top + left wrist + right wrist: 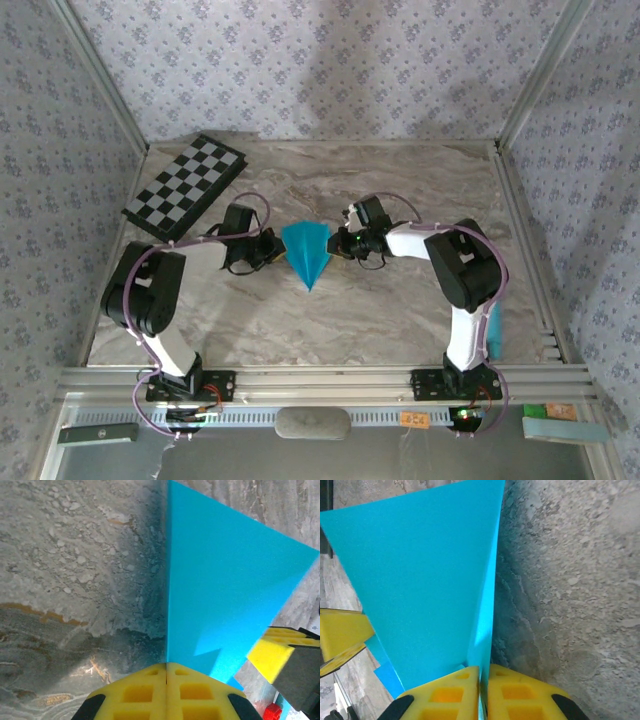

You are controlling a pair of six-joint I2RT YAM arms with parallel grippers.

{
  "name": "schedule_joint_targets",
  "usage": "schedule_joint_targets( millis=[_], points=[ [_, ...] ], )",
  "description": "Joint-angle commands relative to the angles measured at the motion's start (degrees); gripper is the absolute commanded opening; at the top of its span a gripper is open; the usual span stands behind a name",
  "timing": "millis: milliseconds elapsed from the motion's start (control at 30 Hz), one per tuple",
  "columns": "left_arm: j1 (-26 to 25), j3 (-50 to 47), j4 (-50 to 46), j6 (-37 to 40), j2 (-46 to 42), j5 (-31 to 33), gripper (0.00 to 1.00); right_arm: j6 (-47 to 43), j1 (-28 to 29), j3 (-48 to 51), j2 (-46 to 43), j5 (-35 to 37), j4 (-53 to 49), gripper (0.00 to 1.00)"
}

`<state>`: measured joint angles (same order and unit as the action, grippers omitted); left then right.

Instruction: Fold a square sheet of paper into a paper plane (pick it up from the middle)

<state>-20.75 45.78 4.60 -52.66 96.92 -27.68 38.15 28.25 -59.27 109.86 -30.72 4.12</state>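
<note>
Yellow-padded left gripper (pixel 166 674) has jaws pinched shut and right gripper (pixel 480 677) has jaws opening, on opposite side edges of the paper plane (pixel 307 252), mid tabletop (pixel 400 310) between them, equally near, tip pointing toward the arm bases.

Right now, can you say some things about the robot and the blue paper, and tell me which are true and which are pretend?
1. Both arms are at the paper. True: the left gripper is shut on an edge of it, and the right gripper is opening at the other.
2. The paper is a flat square. False: it is folded down to a point.
3. The checkerboard sits at the far left of the table. True.
4. The paper lies on the checkerboard. False: it is apart from it, between the two grippers.
</note>
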Motion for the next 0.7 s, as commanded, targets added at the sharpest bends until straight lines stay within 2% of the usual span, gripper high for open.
schedule_joint_targets(
  millis=[0, 133, 367, 500, 667],
  points=[
    [-0.16, -0.49, 2.3, -0.86, 0.89, -1.24, 0.0, -0.12, -0.16, -0.3, -0.43, 2.04, -2.31, 0.15],
    [-0.25, 0.05, 2.63, -0.95, 0.82, -2.75, 0.0, -1.65, 0.55, -0.61, -4.7, 6.14, -6.39, 0.31],
    [-0.47, 0.3, 3.35, -1.42, 0.72, -4.11, 0.0, -8.52, 5.44, -3.1, -11.92, 18.2, -17.63, 0.49],
    [-0.6, 0.24, 3.49, -1.56, 0.73, -4.17, 0.0, -10.24, 10.07, -5.21, -11.73, 23.02, -21.7, 0.53],
    [-0.64, 0.22, 3.57, -1.62, 0.88, -4.13, 0.0, -10.72, 14.07, -8.32, -8.04, 24.03, -23.27, 0.54]
  ],
)
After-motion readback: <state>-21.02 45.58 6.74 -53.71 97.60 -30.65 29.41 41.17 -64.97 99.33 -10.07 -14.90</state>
